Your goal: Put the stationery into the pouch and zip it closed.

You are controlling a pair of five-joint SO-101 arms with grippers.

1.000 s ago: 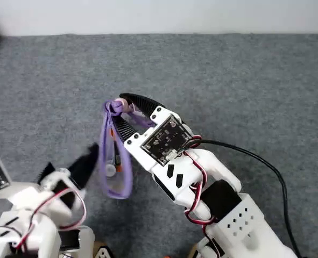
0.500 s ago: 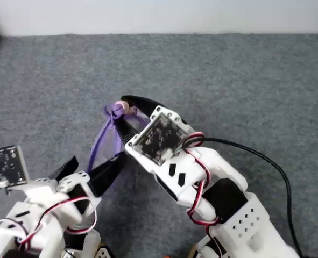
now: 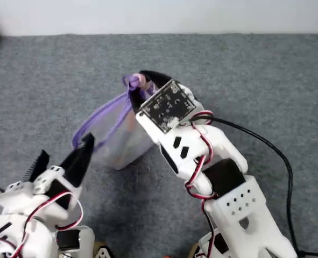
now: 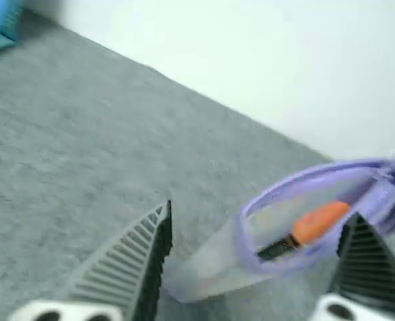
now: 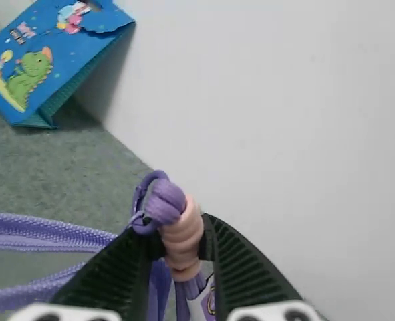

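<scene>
Grey table (image 3: 255, 70), white wall (image 3: 159, 16) behind, a blue bag (image 5: 50, 60) leaning against it. Right gripper (image 5: 177, 235): jaws clamped on the zip pull (image 5: 172, 217), a purple cord with a pink bead, held raised. Pouch (image 3: 121, 144): clear, purple-trimmed, hanging from the pull, lower end clear of the table, mouth gaping. Contents: orange item (image 4: 321, 221) and a dark item beside it. Left gripper (image 3: 62, 158): jaws apart, empty, just beside the pouch's near end. Step, as judged: loading done, zipping in hand. Next move likely calls for the left gripper to pinch the near end as an anchor while the right draws the pull along the zip, trim kept taut.
</scene>
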